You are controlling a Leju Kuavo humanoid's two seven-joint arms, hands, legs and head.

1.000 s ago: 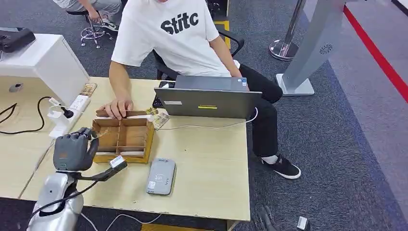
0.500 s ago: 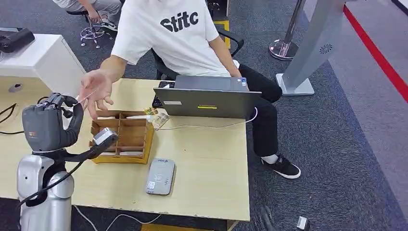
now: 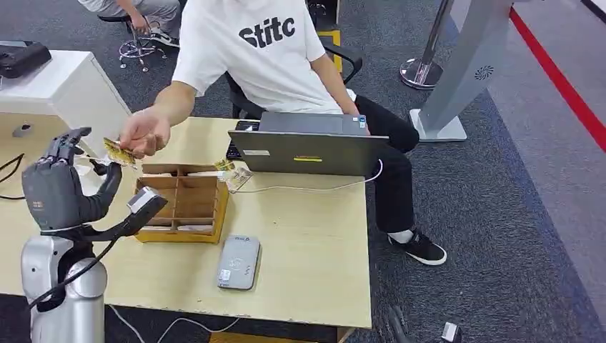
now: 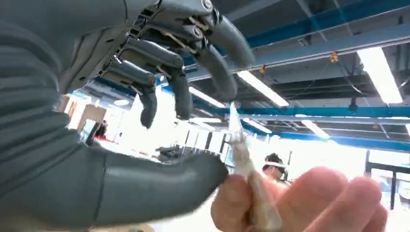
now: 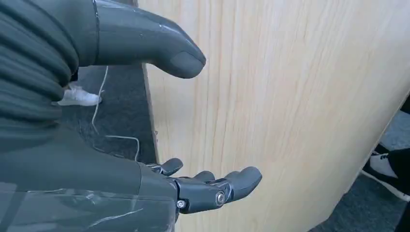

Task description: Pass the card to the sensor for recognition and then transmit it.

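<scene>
Card apparently between person's fingers

Left hand raised above the counter, fingers apart; a person's hand holds the card just beside it; sensor lies flat.

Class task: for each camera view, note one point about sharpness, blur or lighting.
Head view: evenly lit and sharp across the pale wooden table. Left wrist view: person's hand holding the thin card is blurred; ceiling lights glare. Right wrist view: right hand sharp, lighting soft.
</scene>
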